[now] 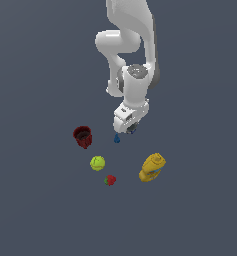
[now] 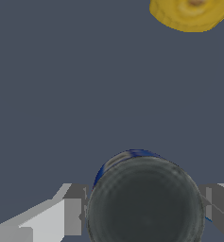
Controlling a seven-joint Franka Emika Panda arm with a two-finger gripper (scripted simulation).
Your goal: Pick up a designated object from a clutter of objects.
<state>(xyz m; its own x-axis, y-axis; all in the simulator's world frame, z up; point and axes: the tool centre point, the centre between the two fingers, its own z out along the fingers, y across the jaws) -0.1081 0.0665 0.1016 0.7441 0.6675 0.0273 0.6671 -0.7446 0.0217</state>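
The reach toward the designated object (image 2: 144, 201) is judged complete, while the lift is judged not yet done: in the exterior view the gripper (image 1: 128, 127) is seen low over the tabletop (image 1: 35, 210), with no clear gap visible beneath it. In the wrist view the dark grey round piece, edged with a strip of blue, is seen between the two fingers (image 2: 73, 215), which stand just beside its flanks on either side. Whether the pads are pressed against it or merely flank it cannot be told, so the gripper is best described as closed down to about the width of the piece, with firm contact unconfirmed. In the exterior view the piece itself is almost wholly hidden under the gripper. The tiny blue piece (image 1: 117, 138) is seen just beside the gripper, on the side of the dark red cup (image 1: 83, 136), and is not between the fingers. The yellow-green ball (image 1: 97, 163), the red strawberry-like piece (image 1: 110, 180) and the yellow bottle (image 1: 152, 167) are left well apart from the gripper and appear undisturbed. What remains, as judged from these views, is for the grasp to be secured and the piece to be raised clear of the clutter.
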